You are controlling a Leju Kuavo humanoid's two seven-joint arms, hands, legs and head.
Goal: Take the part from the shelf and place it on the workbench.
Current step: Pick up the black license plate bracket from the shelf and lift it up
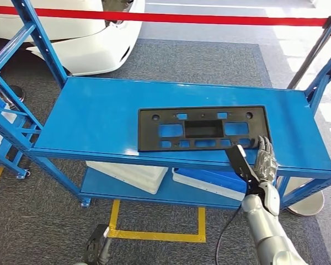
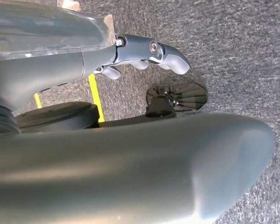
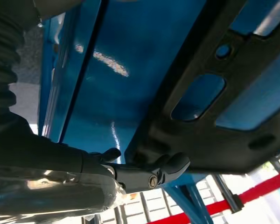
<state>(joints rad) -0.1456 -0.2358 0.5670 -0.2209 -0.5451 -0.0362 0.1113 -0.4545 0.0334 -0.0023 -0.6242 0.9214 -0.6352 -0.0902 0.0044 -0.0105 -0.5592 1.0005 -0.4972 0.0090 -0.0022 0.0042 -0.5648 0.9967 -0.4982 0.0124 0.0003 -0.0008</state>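
Grey carpet floor, yellow tape lines, red barrier belt, white car behind; sunlight right.

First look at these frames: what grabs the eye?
The black part, a flat plate with cutouts, lies on the bright blue shelf. The right hand is at its near right corner; whether it grips yet is unclear. A red barrier tape runs behind, with a white car body at the back left.
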